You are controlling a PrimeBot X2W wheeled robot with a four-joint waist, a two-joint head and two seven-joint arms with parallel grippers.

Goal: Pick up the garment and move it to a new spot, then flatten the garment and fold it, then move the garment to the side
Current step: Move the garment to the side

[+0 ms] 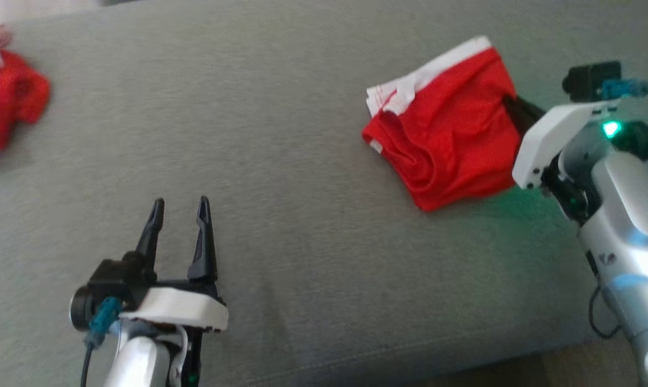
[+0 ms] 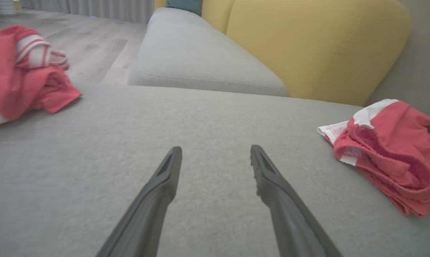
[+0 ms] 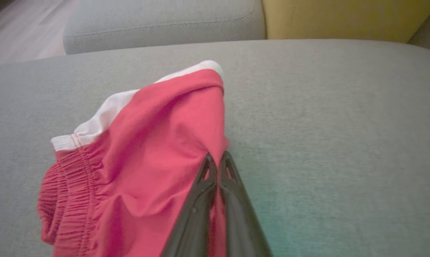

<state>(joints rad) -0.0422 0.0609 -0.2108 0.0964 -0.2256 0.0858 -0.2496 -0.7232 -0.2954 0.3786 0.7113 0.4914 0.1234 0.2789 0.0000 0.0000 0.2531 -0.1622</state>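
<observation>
At the upper left of the head view the jersey (image 1: 7,91) lies crumpled on the grey sofa cushion (image 1: 302,161), well apart from both hands. At lower left the left hand (image 1: 180,203) has its fingers spread wide and holds nothing. Bare cushion separates it from the red shorts (image 1: 447,140) at upper right. The right hand (image 3: 218,159) pinches their right edge, fingers together. The left wrist view adds the jersey's striped trim, a yellow backrest (image 2: 315,46) and wooden floor (image 2: 93,46). The right wrist view shows the shorts' gathered waistband.
</observation>
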